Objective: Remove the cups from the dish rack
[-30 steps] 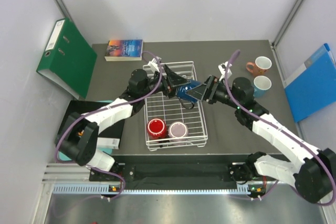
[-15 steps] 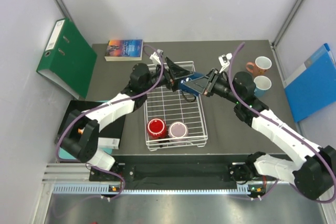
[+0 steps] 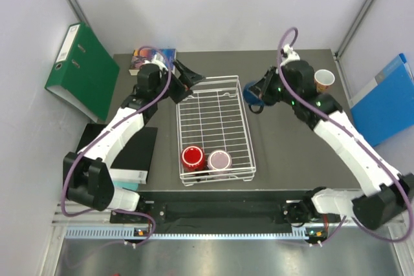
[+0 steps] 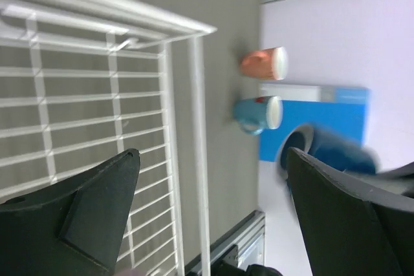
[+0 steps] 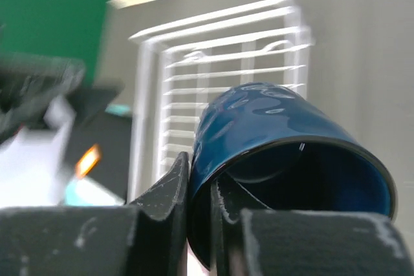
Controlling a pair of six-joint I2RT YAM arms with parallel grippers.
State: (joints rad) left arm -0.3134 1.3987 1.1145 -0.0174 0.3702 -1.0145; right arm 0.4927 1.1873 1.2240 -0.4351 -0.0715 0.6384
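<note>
Blue mug: glazed ceramic, high gloss, with light streaks across the wall. The inside is just as shiny.
Right fingers: black plastic, matt, with pale scuffs and specks.
Left fingers: same dark plastic, matt, smooth.
Rack: white coated wire, smooth, slight sheen.
Bench: dark grey, matt, even.
Red mug and mauve mug, at the rack's 6 o'clock end: glossy glaze.
Salmon mug and teal mug: glazed, smooth.
Arm shells: white plastic, smooth, semi-gloss.
Binder, 10 o'clock: smooth green cover; card or plastic, cannot tell.
Folder, 3 o'clock: blue, smooth, dull.
</note>
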